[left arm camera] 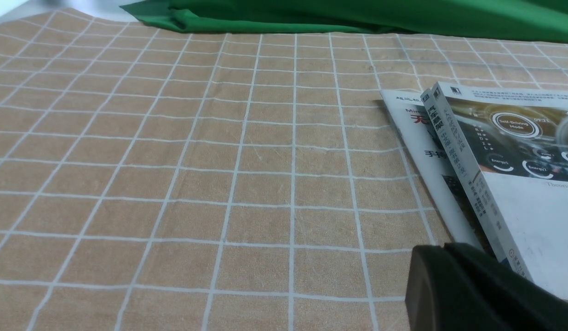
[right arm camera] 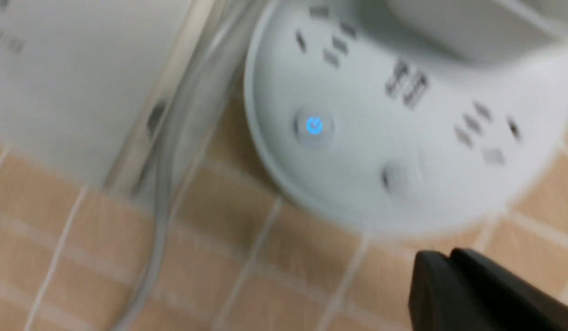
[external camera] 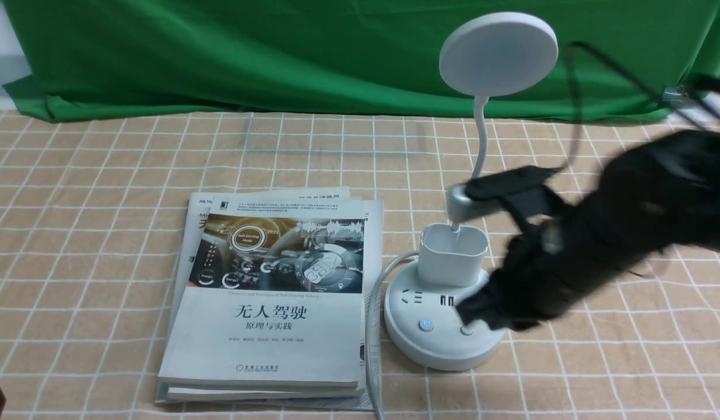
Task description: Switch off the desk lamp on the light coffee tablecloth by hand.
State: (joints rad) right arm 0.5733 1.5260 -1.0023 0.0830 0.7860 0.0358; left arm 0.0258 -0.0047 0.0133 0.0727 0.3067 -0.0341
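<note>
The white desk lamp (external camera: 447, 245) stands on the light coffee tablecloth (external camera: 103, 175), its disc head (external camera: 498, 53) raised on a thin neck above a cup holder and a round base (external camera: 435, 326). One button on the base glows blue (external camera: 426, 325) and also shows in the right wrist view (right arm camera: 314, 125); a second, unlit button (right arm camera: 394, 178) sits beside it. My right gripper (external camera: 473, 312), blurred, hangs over the base's right side just above the unlit button, jaws shut and empty (right arm camera: 442, 259). My left gripper (left arm camera: 442, 250) is shut and empty, held well above the cloth beside the books.
A stack of books (external camera: 272, 297) lies left of the lamp, with the lamp's grey cable (external camera: 371, 326) running between them. A green cloth (external camera: 278, 52) hangs along the back. Loose black cables (external camera: 616, 76) trail from my right arm.
</note>
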